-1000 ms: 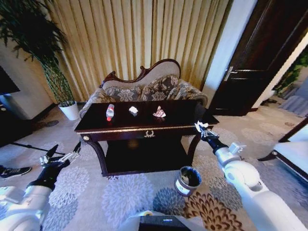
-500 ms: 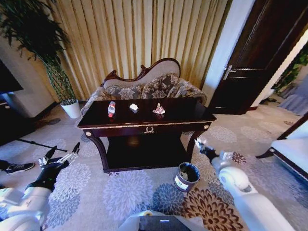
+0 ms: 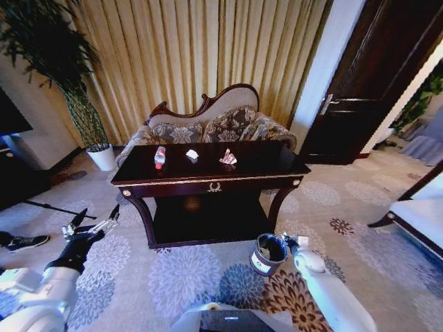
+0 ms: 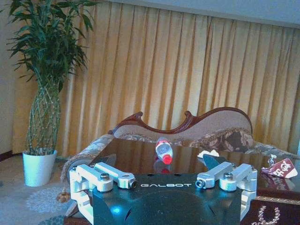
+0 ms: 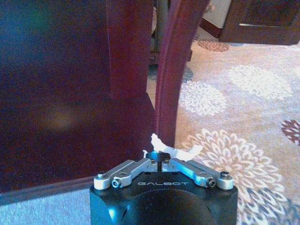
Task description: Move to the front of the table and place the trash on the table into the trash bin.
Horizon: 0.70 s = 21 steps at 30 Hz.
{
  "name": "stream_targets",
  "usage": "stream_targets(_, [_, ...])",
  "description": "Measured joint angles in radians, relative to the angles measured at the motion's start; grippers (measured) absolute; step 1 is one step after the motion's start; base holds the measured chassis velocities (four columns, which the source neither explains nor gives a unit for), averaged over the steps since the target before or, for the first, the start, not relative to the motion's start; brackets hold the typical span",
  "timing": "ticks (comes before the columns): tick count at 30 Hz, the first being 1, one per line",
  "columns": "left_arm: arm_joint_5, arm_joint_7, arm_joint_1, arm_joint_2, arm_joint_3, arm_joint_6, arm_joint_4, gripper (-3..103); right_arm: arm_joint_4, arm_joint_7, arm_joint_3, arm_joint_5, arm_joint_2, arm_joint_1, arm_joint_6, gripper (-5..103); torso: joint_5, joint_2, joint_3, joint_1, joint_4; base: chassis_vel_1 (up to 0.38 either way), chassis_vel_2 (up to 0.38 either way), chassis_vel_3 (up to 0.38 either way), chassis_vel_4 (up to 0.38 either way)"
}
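Patterned floral carpet [image 3: 187,277] underfoot. Right gripper [image 5: 161,158] clenched on crumpled white paper [image 5: 171,151], beside small round dark bin with metal rim [image 3: 268,253]. Left gripper [image 3: 88,225] spread wide, low, left of glossy dark-brown table [image 3: 208,181] bearing clear red-capped bottle [image 3: 160,157].

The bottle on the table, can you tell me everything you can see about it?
The bottle is small and made of clear plastic, with a red cap and a red label. It lies on its side, not standing, near the left end of the dark glossy table, cap towards the front edge as the left wrist view shows. Only the tabletop touches it. The white crumpled paper sits apart, to its right.
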Motion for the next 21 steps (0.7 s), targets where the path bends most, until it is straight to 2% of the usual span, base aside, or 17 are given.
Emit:
stream_targets(2, [0.0, 0.003, 0.004, -0.001, -0.004, -0.002, 0.0, 100, -0.036, 0.002, -0.005, -0.028, 0.018, 0.03, 0.0, 0, 0.0, 0.0, 0.0, 0.0, -0.0001, 0.0, 0.0, 0.0, 0.0])
stream_targets(4, [0.0, 0.005, 0.008, 0.004, -0.015, -0.003, 0.0, 100, -0.066, 0.005, -0.006, -0.058, 0.034, 0.051, -0.001, 10, 0.0001, 0.0, 0.0, 0.0, -0.0006, 0.0, 0.0, 0.0, 0.0])
stream_targets(7, [-0.001, 0.007, 0.009, 0.008, -0.02, -0.004, 0.0, 100, -0.075, 0.007, -0.005, -0.072, 0.039, 0.055, -0.001, 16, 0.0002, 0.0, 0.0, 0.0, -0.0006, 0.0, 0.0, 0.0, 0.0])
stream_targets(10, [-0.002, 0.009, 0.009, 0.013, -0.021, -0.004, 0.0, 100, -0.079, 0.009, 0.002, -0.089, 0.04, 0.052, -0.002, 32, 0.0, 0.0, 0.0, 0.0, -0.0007, 0.0, 0.0, 0.0, 0.0])
stream_targets(13, [-0.003, 0.009, 0.009, 0.014, -0.017, -0.004, 0.0, 100, -0.077, 0.009, 0.006, -0.089, 0.037, 0.05, -0.002, 37, 0.0002, 0.0, 0.0, 0.0, -0.0007, 0.0, 0.0, 0.0, 0.0])
stream_targets(15, [-0.003, 0.009, 0.008, 0.014, -0.01, -0.005, 0.0, 100, -0.068, 0.01, 0.011, -0.089, 0.033, 0.045, -0.003, 48, 0.0001, 0.0, 0.0, 0.0, -0.0007, 0.0, 0.0, 0.0, 0.0])
stream_targets(16, [-0.003, 0.009, 0.008, 0.014, -0.01, -0.005, 0.0, 100, -0.068, 0.01, 0.011, -0.089, 0.033, 0.045, -0.003, 48, 0.0001, 0.0, 0.0, 0.0, -0.0007, 0.0, 0.0, 0.0, 0.0])
stream_targets(20, [-0.003, 0.009, 0.008, 0.016, -0.005, -0.004, 0.0, 100, -0.048, 0.011, 0.02, -0.08, 0.025, 0.029, -0.005, 70, 0.0001, 0.0, 0.0, 0.0, -0.0006, 0.0, 0.0, 0.0, 0.0])
stream_targets(21, [-0.003, 0.009, 0.008, 0.016, -0.005, -0.004, 0.0, 100, -0.048, 0.011, 0.02, -0.08, 0.025, 0.029, -0.005, 70, 0.0001, 0.0, 0.0, 0.0, -0.0006, 0.0, 0.0, 0.0, 0.0])
